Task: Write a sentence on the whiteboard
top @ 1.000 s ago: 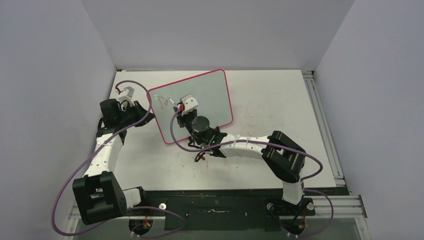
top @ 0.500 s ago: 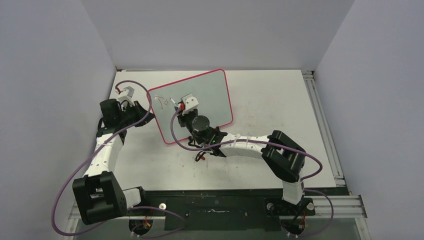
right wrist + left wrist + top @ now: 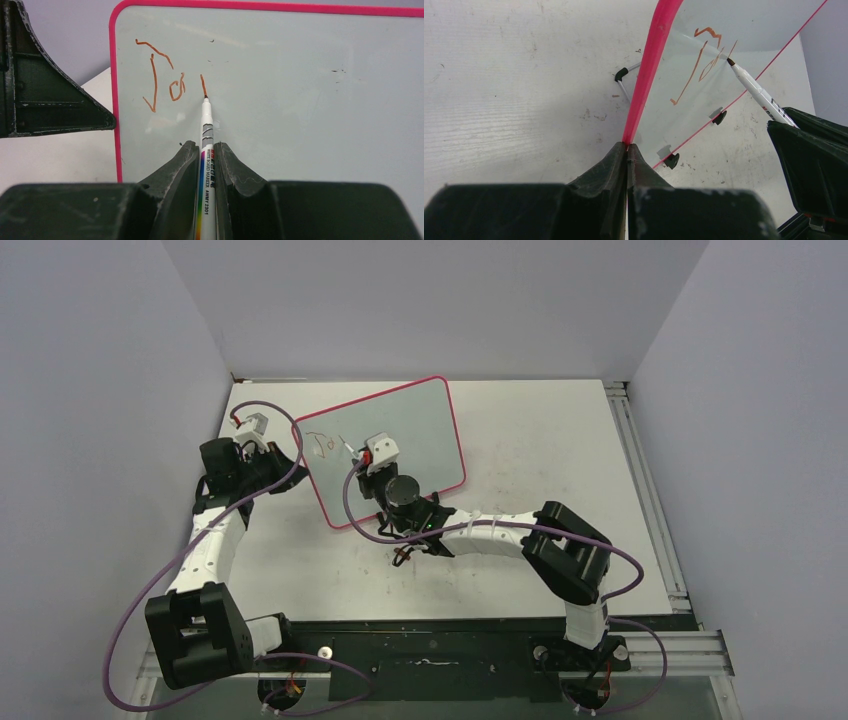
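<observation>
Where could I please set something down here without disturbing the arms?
Widest: the scuffed white tabletop between the pink-framed whiteboard and the right-hand metal rail. Also between the left arm and right arm. Crowded: the board's left edge, clamped by the left gripper, and its face, where the right gripper holds a white marker.

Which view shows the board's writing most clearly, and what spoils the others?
Right wrist view: the writing on the whiteboard is sharp and evenly lit. Left wrist view: the whiteboard lies at a steep slant, so strokes look stretched. Top view: the writing is too small to read.
</observation>
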Robot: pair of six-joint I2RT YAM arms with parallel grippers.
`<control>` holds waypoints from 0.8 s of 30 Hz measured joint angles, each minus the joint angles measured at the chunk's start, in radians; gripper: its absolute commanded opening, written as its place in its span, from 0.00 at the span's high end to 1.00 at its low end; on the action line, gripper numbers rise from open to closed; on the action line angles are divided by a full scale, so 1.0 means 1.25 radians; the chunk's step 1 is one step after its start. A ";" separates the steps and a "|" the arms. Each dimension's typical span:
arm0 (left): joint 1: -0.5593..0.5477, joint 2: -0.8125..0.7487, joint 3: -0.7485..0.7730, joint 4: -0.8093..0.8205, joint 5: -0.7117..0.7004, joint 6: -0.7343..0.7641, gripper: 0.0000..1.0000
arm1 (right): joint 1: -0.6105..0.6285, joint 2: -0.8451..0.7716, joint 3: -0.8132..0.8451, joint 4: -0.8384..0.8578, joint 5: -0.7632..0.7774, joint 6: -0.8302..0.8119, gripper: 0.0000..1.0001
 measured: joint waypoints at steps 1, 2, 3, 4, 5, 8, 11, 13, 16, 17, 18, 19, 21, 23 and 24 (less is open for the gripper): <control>0.000 0.000 0.000 0.000 -0.001 0.000 1.00 | 0.000 0.000 -0.001 0.000 0.000 0.000 0.95; 0.000 0.000 0.000 0.000 -0.001 0.001 1.00 | 0.000 0.000 -0.001 0.000 0.000 0.000 0.95; 0.000 0.000 0.000 0.000 -0.001 0.001 1.00 | 0.000 0.000 -0.001 0.000 0.000 0.001 0.95; 0.000 0.000 0.000 0.000 -0.001 0.001 1.00 | 0.000 0.000 -0.001 0.000 0.000 0.001 0.95; 0.000 0.000 0.000 0.000 -0.001 0.001 1.00 | 0.000 -0.001 -0.001 0.000 0.000 0.001 0.95; 0.000 0.000 0.000 0.000 -0.001 0.001 1.00 | 0.001 -0.004 -0.004 0.000 0.001 0.001 0.95; -0.001 0.000 0.000 0.000 0.000 0.001 1.00 | 0.005 -0.010 -0.014 0.000 0.003 -0.002 0.95; -0.001 0.000 0.000 0.000 0.002 0.001 1.00 | 0.010 -0.018 -0.023 -0.001 0.004 -0.007 0.95; -0.001 0.000 0.000 0.000 0.005 0.001 1.00 | 0.015 -0.037 -0.028 -0.002 0.006 -0.016 0.95; -0.001 0.000 0.000 0.000 0.005 0.001 1.00 | 0.016 -0.042 -0.028 -0.002 0.007 -0.019 0.95; -0.001 0.000 0.000 0.000 0.005 0.001 1.00 | 0.016 -0.048 -0.028 0.000 0.009 -0.021 0.95; -0.001 0.000 0.000 0.000 0.006 0.001 1.00 | 0.016 -0.055 -0.028 0.001 0.009 -0.023 0.95; -0.001 0.000 0.000 0.000 0.006 0.001 1.00 | 0.016 -0.060 -0.028 0.006 0.012 -0.027 0.95; -0.001 0.000 0.000 0.000 0.007 0.001 1.00 | 0.016 -0.060 -0.028 0.008 0.015 -0.031 0.95; -0.001 0.000 0.000 0.000 0.007 0.001 1.00 | 0.016 -0.060 -0.028 0.007 0.017 -0.033 0.95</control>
